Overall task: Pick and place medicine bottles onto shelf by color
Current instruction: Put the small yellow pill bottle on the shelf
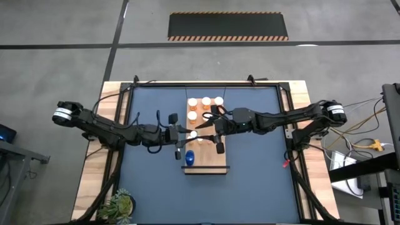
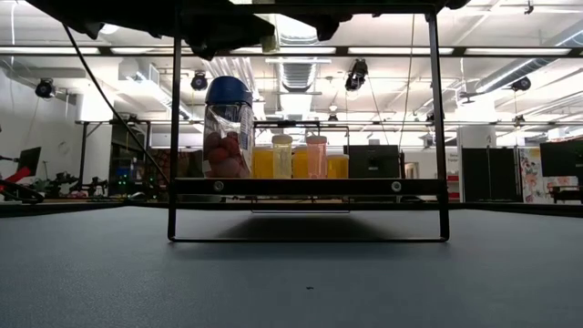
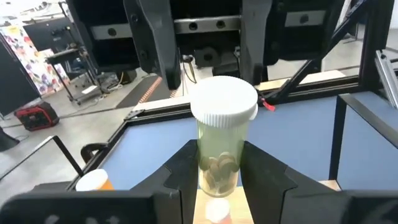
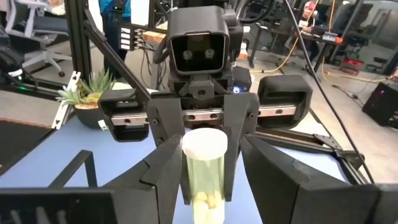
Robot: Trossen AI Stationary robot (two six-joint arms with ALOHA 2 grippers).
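The wooden shelf (image 1: pixel 215 164) stands raised on a black frame (image 2: pixel 173 137) at mid-table. Several white-capped orange bottles (image 1: pixel 205 105) stand at its far end, and they show in the low view (image 2: pixel 301 157). A blue-capped bottle (image 1: pixel 189 157) stands near its near end (image 2: pixel 228 128). My left gripper (image 1: pixel 186 135) is shut on a pale yellow-green bottle with a white cap (image 3: pixel 224 106) over the shelf. My right gripper (image 1: pixel 211 130) is open and faces it, its fingers (image 3: pixel 152 43) standing on either side of the bottle (image 4: pixel 204 168) without touching. My left gripper pinches the pale bottle's clear body (image 3: pixel 217 177), below the white cap, between its two fingers (image 3: pixel 183 180). The fingers come level from the table's left side. The bottle stands upright in the hold with its cap up, over the shelf.
A green plant (image 1: pixel 119 205) sits at the table's near left corner. The black frame posts (image 2: pixel 442 128) rise around the shelf. Blue table surface (image 1: pixel 150 187) lies left, right and near of the shelf. Cables lie on the floor at the right (image 1: pixel 369 145).
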